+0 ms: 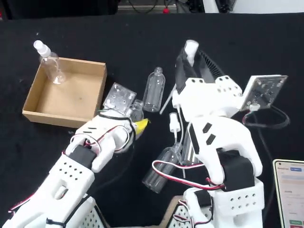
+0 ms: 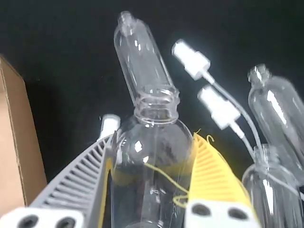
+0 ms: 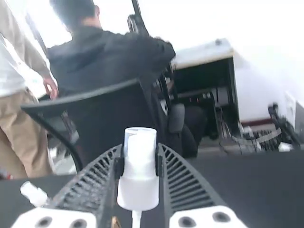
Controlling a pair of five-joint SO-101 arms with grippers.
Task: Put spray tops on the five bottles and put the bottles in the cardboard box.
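The left claw (image 2: 152,147) is clamped on an open bottle (image 2: 151,118), whose neck stands free of the grey and yellow fingers, close by the box (image 1: 35,90). The right claw (image 3: 137,164) is clamped on a spray top (image 3: 137,142), raised above the desk (image 1: 118,33) with its tube hanging below. The two are well apart, so the joining step looks not yet begun. Around the held bottle, a bare bottle (image 1: 154,89) lies just beside it. More bare ones (image 1: 159,171) lie near the right arm's base, with loose tops (image 2: 192,59) between. A capped bottle (image 1: 50,66) stands in the box's far corner. The likely trouble is the thin tube. If it meets the narrow neck off-centre, it may bend or catch on the rim and leave the top crooked. The clear bottle looks slick, so pushing or twisting from above could turn it or slide it down in the grip. A low approach could also knock the lying bottle and set it rolling.
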